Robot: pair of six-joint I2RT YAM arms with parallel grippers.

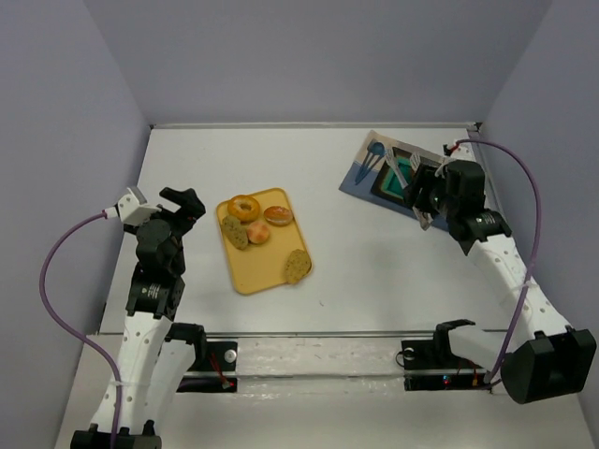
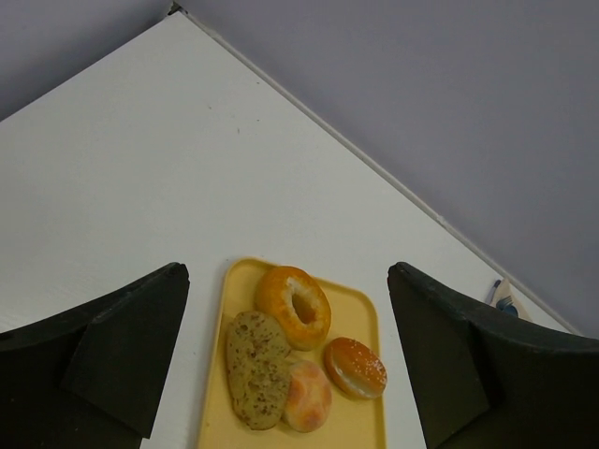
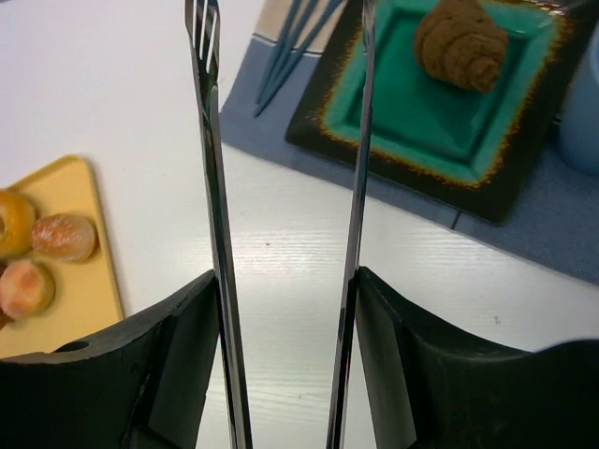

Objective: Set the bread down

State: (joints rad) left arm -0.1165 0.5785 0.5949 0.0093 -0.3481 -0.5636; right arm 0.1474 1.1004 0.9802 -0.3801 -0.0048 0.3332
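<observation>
Lavender walls close in a white table point(image 1: 374, 271). On it a square teal plate point(image 3: 412, 103) with a dark rim sits on a blue placemat point(image 3: 552, 234). The bread point(image 3: 460, 42), a dark brown lump, lies on the plate toward its far side, touching nothing else.

The right arm rises from its base nearer than the plate, bends at the elbow and brings the right gripper point(image 1: 423, 192) over the plate's near edge. Its fingers clasp metal tongs point(image 3: 213, 187). The tong blades stand apart with nothing between them, their tips short of the bread.

The left arm stands folded upright, well left of the plate. The left gripper point(image 1: 187, 206) is spread wide and empty, aimed at a yellow tray point(image 1: 253, 273), also left of the plate.

The overhead view hides most of the plate behind the right wrist; only the right wrist camera shows the bread. The left wrist camera shows the tray's bagel point(image 2: 293, 305) and, beside it, a seeded slice point(image 2: 258, 369) and two round buns point(image 2: 356, 367).
</observation>
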